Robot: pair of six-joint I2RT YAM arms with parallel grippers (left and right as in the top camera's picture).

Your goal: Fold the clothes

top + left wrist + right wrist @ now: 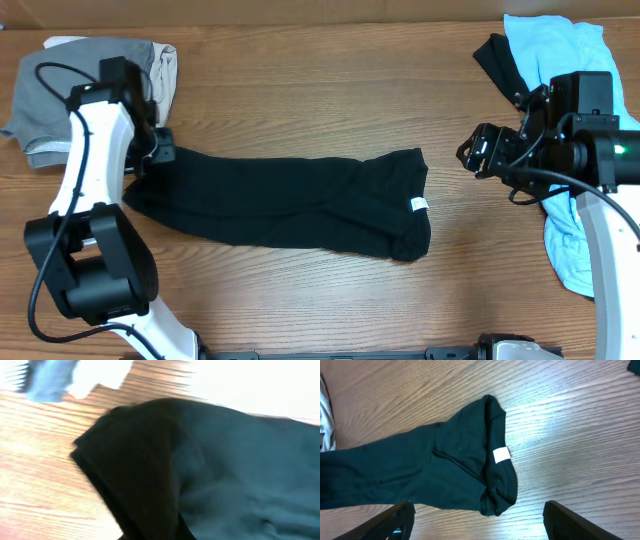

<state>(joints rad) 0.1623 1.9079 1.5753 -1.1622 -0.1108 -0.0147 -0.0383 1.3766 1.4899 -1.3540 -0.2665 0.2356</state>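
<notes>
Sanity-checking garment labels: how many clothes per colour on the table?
Black: 2, tee and black piece
Grey: 1, grey piece
Beige: 1, beige piece
Light blue: 1, blue tee, partly hidden
Total: 5

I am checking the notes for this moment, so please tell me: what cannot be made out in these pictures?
- Left end effector: overhead, its arm covers the fingers; the left wrist view shows no fingers, so a grip on the black T-shirt is unconfirmed.
- Left wrist view: blurred; pale shapes top left unidentifiable.
- White label: print too small.
- Light-blue garment: right arm covers it, edge cuts it.
</notes>
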